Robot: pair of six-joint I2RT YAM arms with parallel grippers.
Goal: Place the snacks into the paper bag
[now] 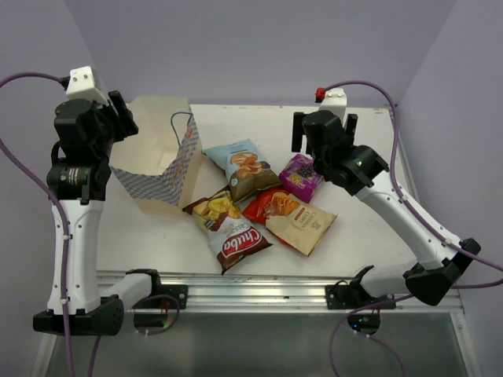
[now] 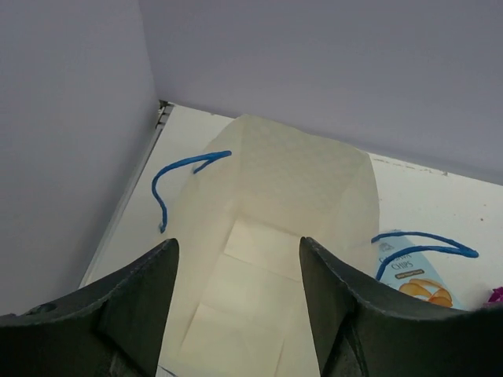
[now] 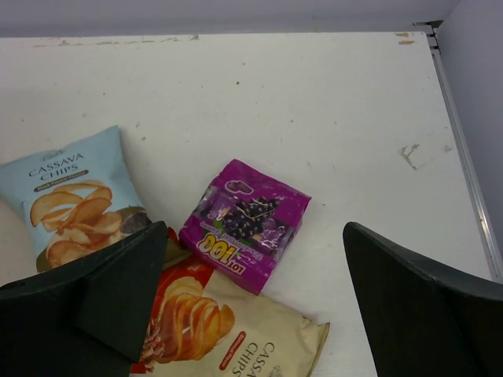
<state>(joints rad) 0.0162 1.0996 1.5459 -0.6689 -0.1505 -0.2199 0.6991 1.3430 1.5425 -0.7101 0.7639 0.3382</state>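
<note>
On table point(image 3: 275, 102): light blue bag point(image 3: 69, 196) reads CASSAVA CHIPS; brown bag point(image 1: 229, 229) Chuba

A white table point(image 1: 157, 243) fills the middle of the scene, its top lightly soiled. Near its far right corner the paint shows a small chipped scuff point(image 3: 409, 153), and faint brownish marks point(image 3: 118, 41) run along the far edge. A thin metal strip point(image 3: 460, 149) borders the table's right side. A ribbed aluminium rail point(image 1: 259, 290) runs left to right along the near edge. Plain lavender walls point(image 1: 259, 47) close in the far, left and right sides.
</note>
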